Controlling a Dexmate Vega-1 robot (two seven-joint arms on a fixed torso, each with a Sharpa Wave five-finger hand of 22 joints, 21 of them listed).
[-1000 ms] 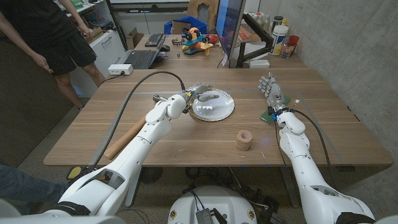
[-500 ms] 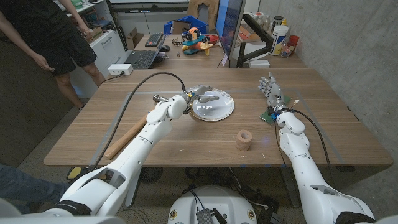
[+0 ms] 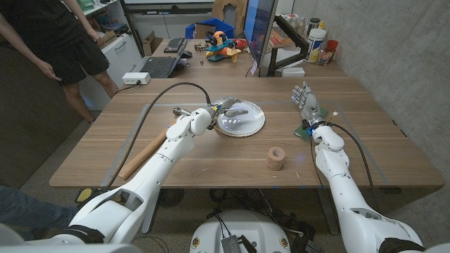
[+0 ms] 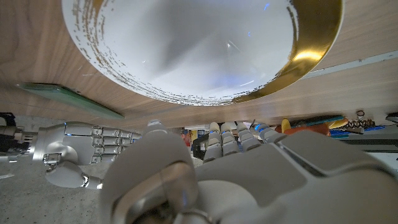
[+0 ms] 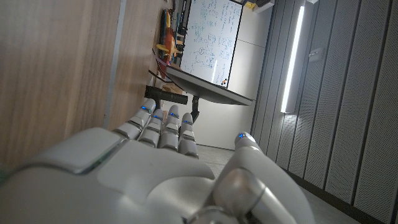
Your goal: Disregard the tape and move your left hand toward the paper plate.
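Person (image 3: 49, 42) in dark clothes stands past the table's far-left corner, well away from both hands. Wooden table (image 3: 183, 165) carries the rest. A black cable (image 3: 151, 112) arcs over the tabletop to the left arm's wrist.

Left hand (image 3: 223, 107) is at the far-left rim of the paper plate (image 3: 241, 118), fingers (image 3: 239, 109) reaching over the plate's white inside; they look spread w/ nothing in them. Can't tell if they touch the plate. In the left wrist view the plate (image 4: 186, 43), white w/ a gold rim, sits just ahead of the fingertips (image 4: 227, 129), which lie loosely side by side, gripping nothing.

Tape roll (image 3: 275, 158), brown, stands on the table nearer the robot than the plate, between the two hands, apart from both.

Right hand (image 3: 305, 100) is well to the plate's right, on its edge, fingers straight and slightly apart, empty. A small green card (image 3: 303, 131) lies by its wrist. In the right wrist view the fingers (image 5: 163, 127) extend along the wood, holding nothing.
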